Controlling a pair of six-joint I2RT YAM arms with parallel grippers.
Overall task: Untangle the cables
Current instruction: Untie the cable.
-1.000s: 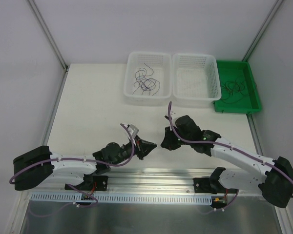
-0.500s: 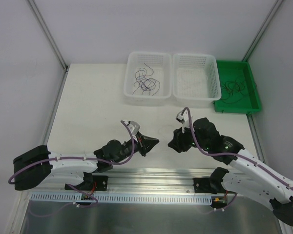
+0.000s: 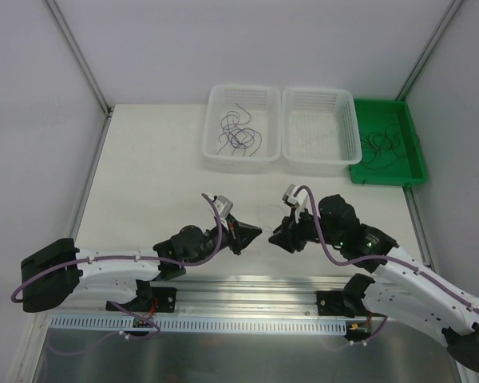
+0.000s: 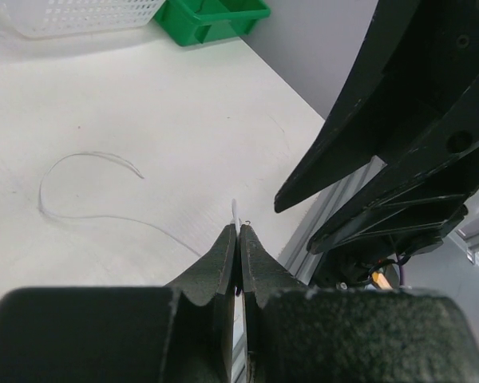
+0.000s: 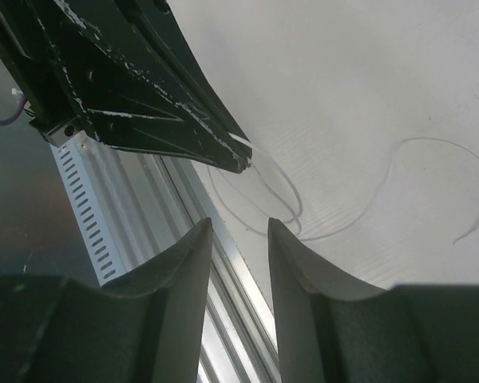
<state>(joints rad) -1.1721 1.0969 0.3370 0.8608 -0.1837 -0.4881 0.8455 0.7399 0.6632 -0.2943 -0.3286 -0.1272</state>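
Right arm has risen higher above the table and turned to face the left arm; its jaws were together a second ago and now stand apart. Most cables [image 3: 238,134] lie curled in the left basket [image 3: 215,153] at the far edge, more in the green tray [image 3: 415,171] at the far right corner. Left gripper [image 4: 239,235] is clamped on one end of a loose strand [image 4: 86,154]. Right gripper [image 5: 239,227] hangs just beside it, with nothing between its fingers. The strand looks feather-light, limp, springy and likely slippery, so grab close to the pinched end. No straight axis: it trails from the near edge toward the baskets and the free end hooks back.
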